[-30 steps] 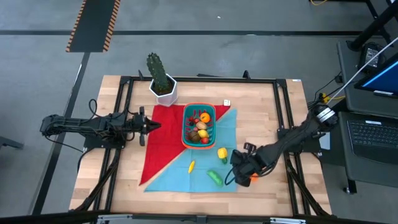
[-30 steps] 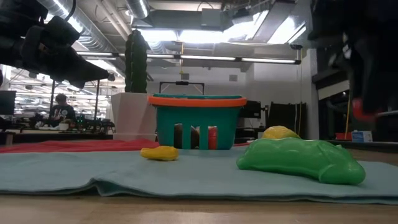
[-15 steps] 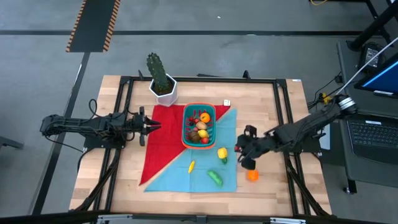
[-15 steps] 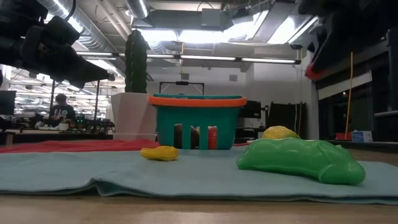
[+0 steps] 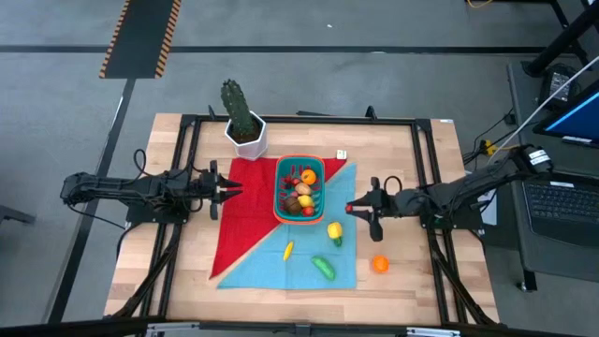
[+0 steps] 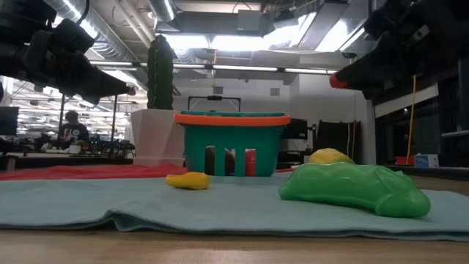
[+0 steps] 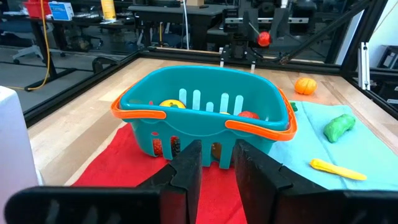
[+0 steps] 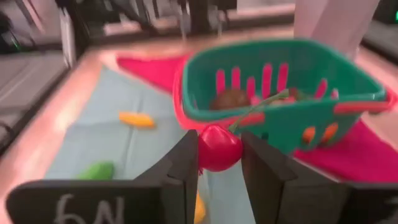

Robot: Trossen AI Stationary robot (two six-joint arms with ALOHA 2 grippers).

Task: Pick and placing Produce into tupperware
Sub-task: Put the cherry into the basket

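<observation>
The teal tupperware [image 5: 279, 192] with an orange-red rim stands mid-table on a red and blue cloth and holds several produce pieces. On the blue cloth lie a yellow pepper [image 5: 334, 231], a small yellow piece [image 5: 288, 250] and a green piece [image 5: 324, 268]. An orange [image 5: 380, 264] rests on the bare wood. My right gripper [image 5: 352, 208] hovers just right of the tupperware, shut on a red cherry [image 8: 217, 150]. At the table's left, my left gripper [image 7: 217, 163] points level at the tupperware, narrowly open, nothing between its fingers. My right gripper pinches the cherry's round body [image 8: 216, 155] between its two fingers [image 8: 186, 165]. The fingers come nearly level from the table's right, slanting slightly down. The cherry is lifted clear above the blue cloth, and its thin stem [image 8: 261, 104] juts out toward the tupperware.
A green cactus in a white pot [image 5: 245, 131] stands at the far left corner of the cloths. The red cloth [image 5: 245, 211] and blue cloth [image 5: 309, 264] cover the table's middle. A black frame runs along the table's edges.
My right gripper has moved from beside the orange near the table's near right toward the far edge and left, up to the tupperware's right side. It has tipped from pointing down to nearly level, keeping the cherry. The orange has stayed on the wood.
</observation>
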